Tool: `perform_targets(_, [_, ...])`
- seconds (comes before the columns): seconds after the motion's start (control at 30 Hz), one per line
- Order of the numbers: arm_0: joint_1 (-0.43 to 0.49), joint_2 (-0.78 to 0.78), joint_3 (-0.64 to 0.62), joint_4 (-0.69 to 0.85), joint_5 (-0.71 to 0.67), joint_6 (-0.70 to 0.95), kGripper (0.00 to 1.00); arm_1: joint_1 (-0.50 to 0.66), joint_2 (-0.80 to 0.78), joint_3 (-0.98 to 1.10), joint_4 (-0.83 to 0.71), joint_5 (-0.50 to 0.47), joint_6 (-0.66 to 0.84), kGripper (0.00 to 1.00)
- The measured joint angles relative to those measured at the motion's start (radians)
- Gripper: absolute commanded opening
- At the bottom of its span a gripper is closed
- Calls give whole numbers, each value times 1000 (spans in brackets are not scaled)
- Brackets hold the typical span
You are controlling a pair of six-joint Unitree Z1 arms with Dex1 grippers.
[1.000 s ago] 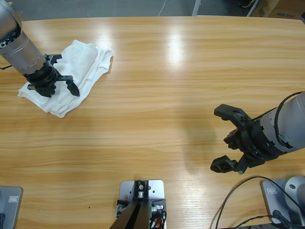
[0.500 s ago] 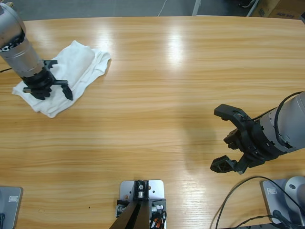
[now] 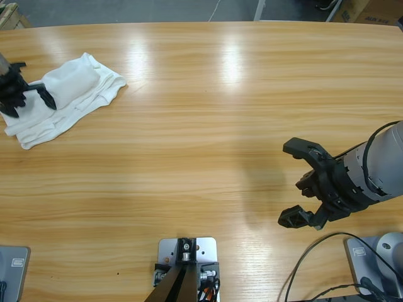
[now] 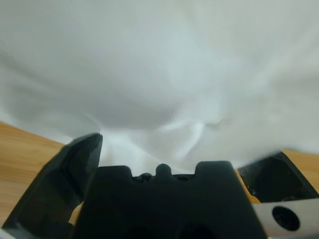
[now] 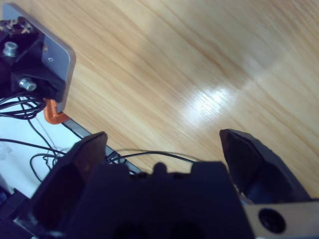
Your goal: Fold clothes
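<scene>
The clothes are one white T-shirt, lying folded in a bundle at the table's far left. My left gripper comes in from the left edge and sits on the bundle's left part with its jaws spread. In the left wrist view white cloth fills almost the whole picture and lies between the spread jaws of the left gripper. My right gripper hangs open over bare wood at the right, far from the shirt, with nothing between its jaws. The right wrist view shows the right gripper over wood.
The wooden table stretches between the two arms. The shirt lies close to the table's left edge. Past the table's near edge, black cables show in the right wrist view.
The left gripper has slid to the left and slightly back, and the shirt has moved with it toward the table's left edge. The right arm has not moved.
</scene>
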Motion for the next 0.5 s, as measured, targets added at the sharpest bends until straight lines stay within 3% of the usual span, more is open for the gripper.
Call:
perform_targets(0.23, [60,74,-244,145,8,28,1000,0,-18,1,0,4,3,919])
perform_targets(0.5, [56,113,-246,191,10,35,1000,0,-19,1,0,4,3,919])
